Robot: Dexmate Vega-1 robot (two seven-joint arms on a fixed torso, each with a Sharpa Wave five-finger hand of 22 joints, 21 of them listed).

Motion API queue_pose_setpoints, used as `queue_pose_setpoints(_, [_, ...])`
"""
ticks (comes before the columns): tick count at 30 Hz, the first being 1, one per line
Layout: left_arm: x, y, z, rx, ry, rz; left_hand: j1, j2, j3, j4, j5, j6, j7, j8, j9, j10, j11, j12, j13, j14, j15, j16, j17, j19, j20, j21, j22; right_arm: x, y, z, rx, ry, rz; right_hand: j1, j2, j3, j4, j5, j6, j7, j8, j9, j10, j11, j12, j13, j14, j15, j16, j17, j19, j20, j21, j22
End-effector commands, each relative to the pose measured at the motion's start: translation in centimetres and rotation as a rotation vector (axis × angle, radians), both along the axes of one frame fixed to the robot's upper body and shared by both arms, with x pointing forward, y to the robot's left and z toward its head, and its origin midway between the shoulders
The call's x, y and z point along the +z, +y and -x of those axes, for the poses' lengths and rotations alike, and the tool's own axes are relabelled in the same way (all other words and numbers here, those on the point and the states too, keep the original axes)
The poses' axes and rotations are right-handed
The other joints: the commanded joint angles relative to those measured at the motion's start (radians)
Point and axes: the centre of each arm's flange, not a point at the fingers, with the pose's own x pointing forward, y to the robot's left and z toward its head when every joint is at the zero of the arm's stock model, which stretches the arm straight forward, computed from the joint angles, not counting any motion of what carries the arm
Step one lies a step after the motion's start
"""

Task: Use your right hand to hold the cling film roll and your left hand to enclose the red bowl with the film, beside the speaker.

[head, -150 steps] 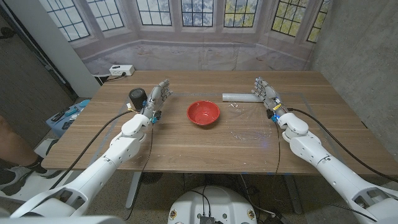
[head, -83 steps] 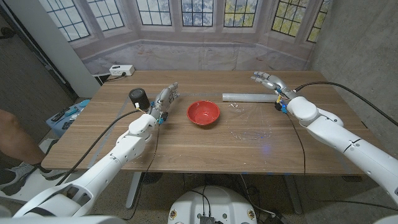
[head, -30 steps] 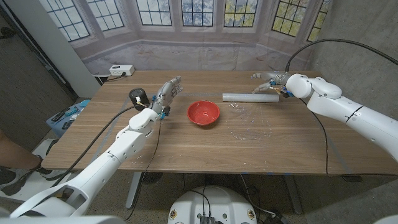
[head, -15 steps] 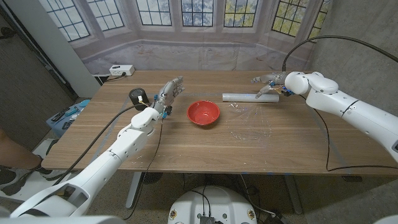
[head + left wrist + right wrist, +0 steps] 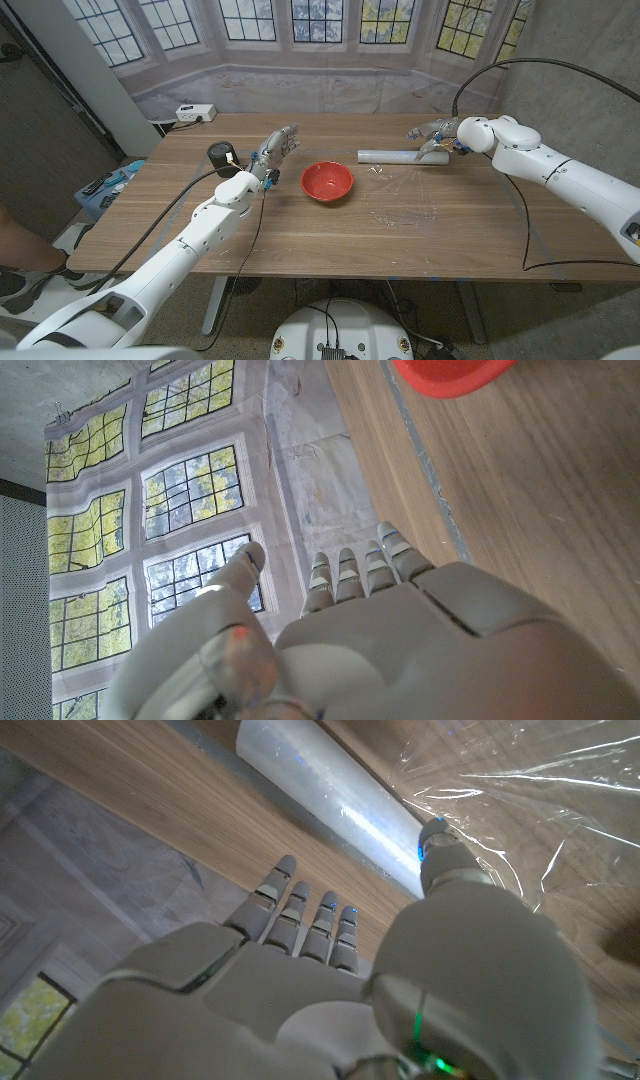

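My right hand [image 5: 432, 140] has swung in over the cling film roll [image 5: 395, 156] at far right, fingers spread, not grasping yet. Left hand [image 5: 275, 150] released, between speaker [image 5: 220, 155] and red bowl [image 5: 327, 182] mid-worktop. Grasp comes next.

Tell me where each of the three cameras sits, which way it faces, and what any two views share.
Head view: on the robot's head, looking down over both arms at the table, red bowl and speaker.
Left wrist view: on the left wrist, along the left hand, toward the windows.
Right wrist view: on the right wrist, along the right hand; shares the cling film roll with the head view.
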Motion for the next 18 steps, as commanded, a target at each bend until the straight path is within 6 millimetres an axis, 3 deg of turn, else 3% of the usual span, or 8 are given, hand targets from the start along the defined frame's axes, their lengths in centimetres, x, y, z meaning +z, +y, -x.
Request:
queue_pose_setpoints(1, [0.1, -1.0, -0.3, -0.012, 0.012, -0.019, 0.012, 0.001, 0.001, -0.006, 0.009, 0.012, 0.002, 0.006, 0.005, 0.009, 0.000, 0.004, 0.006, 0.009, 0.000, 0.008, 0.002, 0.010, -0.001, -0.001, 0.005, -0.9, -0.5, -1.1, -0.015, -0.013, -0.008, 0.016, -0.004, 0.008, 0.001, 0.004, 0.020, -0.002, 0.008, 0.002, 0.022, -0.002, 0.009, 0.004, 0.023, -0.098, 0.009, 0.001, 0.021, -0.010, 0.008, 0.003])
queue_pose_setpoints(8, [0.1, -1.2, -0.4, -0.012, 0.016, -0.018, 0.013, 0.001, 0.000, -0.005, 0.009, 0.017, 0.001, 0.006, 0.005, 0.019, 0.005, 0.006, 0.006, 0.015, 0.002, 0.008, 0.003, 0.015, 0.000, -0.002, 0.005, -1.6, -0.6, -1.8, -0.023, 0.000, -0.007, 0.026, -0.004, 0.013, -0.001, 0.005, 0.027, -0.001, 0.007, 0.002, 0.032, 0.003, 0.010, 0.005, 0.040, -0.101, 0.011, 0.001, 0.042, -0.013, 0.012, 0.003])
queue_pose_setpoints(18, [-0.1, -1.4, -0.3, -0.014, 0.022, -0.020, 0.014, 0.000, 0.002, -0.003, 0.010, 0.024, 0.003, 0.007, 0.005, 0.025, 0.004, 0.007, 0.007, 0.023, 0.001, 0.009, 0.003, 0.021, 0.001, -0.003, 0.005, -2.6, -0.6, -2.0, -0.029, -0.008, -0.014, 0.039, -0.003, 0.027, 0.006, 0.006, 0.104, -0.008, 0.020, 0.003, 0.105, 0.005, 0.033, 0.013, 0.121, -0.122, 0.025, 0.007, 0.096, -0.032, 0.020, 0.006])
